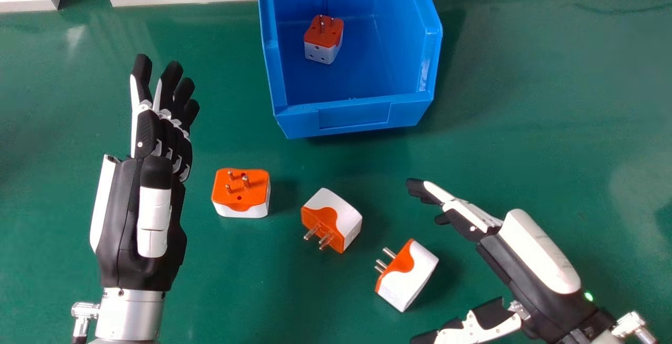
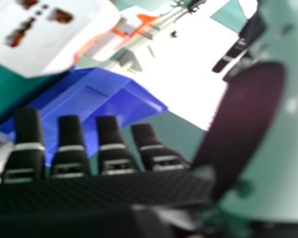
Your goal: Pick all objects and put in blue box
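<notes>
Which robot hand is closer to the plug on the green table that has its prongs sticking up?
The left hand. It is just left of the plug, not touching it. The right hand is much farther off, to the plug's right.

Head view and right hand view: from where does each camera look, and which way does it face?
Head view: on the robot's head, facing forward and down at the table; left hand and right hand show.
Right hand view: at the right hand, facing past its fingers and thumb.
Shared: blue box, at least one adapter.
</notes>
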{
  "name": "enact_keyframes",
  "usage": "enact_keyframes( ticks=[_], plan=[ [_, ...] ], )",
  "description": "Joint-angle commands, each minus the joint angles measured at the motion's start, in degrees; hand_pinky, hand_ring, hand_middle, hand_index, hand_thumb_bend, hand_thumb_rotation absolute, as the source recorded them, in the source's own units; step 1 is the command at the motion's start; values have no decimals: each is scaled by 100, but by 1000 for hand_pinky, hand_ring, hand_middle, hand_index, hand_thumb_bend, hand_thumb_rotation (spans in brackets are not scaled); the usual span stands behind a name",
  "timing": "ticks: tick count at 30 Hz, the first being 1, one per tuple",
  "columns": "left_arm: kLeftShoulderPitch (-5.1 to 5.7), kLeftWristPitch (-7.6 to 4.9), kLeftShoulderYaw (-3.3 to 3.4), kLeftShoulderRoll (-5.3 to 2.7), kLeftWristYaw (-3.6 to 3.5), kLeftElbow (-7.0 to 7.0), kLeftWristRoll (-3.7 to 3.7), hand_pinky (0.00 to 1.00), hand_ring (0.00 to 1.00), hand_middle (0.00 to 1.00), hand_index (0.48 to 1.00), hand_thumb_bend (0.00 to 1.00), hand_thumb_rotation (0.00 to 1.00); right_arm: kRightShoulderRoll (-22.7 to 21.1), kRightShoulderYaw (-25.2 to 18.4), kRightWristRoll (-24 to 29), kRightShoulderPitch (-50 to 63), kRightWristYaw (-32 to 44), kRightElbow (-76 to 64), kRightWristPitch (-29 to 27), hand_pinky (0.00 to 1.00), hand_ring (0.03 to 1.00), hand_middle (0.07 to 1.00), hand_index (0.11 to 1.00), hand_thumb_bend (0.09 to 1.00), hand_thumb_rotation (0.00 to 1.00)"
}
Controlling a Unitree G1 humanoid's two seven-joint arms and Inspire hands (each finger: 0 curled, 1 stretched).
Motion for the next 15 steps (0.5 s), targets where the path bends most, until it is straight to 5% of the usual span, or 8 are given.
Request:
enact_keyframes(
  ticks=[1,15],
  plan=[
    [-9,-32,-23,3,-31,-95,-12,1000,996,1000,1000,901,918,-93,32,16,-62,-126,23,-32,748,869,888,919,1000,372],
    [-5,-37,-24,2,-48,-95,-8,1000,996,1000,1000,901,918,-116,176,-57,-216,-499,296,-188,735,865,885,903,1000,360]
  ],
)
